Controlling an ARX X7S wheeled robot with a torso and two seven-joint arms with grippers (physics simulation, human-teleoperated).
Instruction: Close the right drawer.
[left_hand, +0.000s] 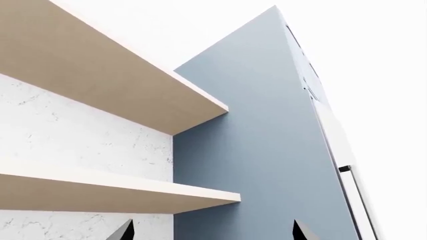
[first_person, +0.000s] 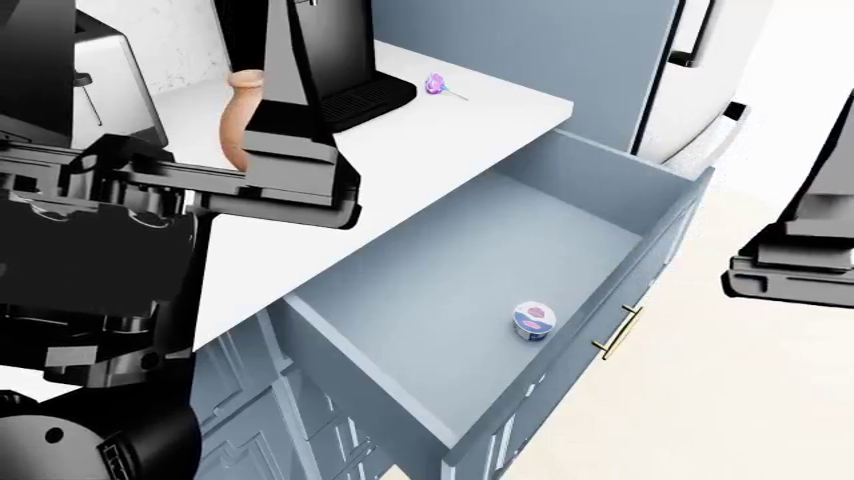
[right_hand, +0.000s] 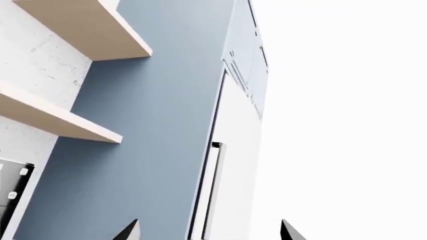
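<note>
Left gripper (left_hand: 213, 231): raised and aimed at the wooden shelves (left_hand: 113, 85) and tall blue-grey panel (left_hand: 267, 150); jaws spread wide, holding and touching nothing.
Right drawer (first_person: 534, 250): pulled fully out, well below and between both grippers; a small tub (first_person: 534, 321) lies inside, near the front.
Brass handle (first_person: 617, 331): on the outer front face, nearer the right gripper.
Step in hand: likely lowering an arm to the drawer front, then pushing squarely inward.
Right gripper (right_hand: 210, 231): raised, jaws wide apart, empty, touching nothing.
</note>
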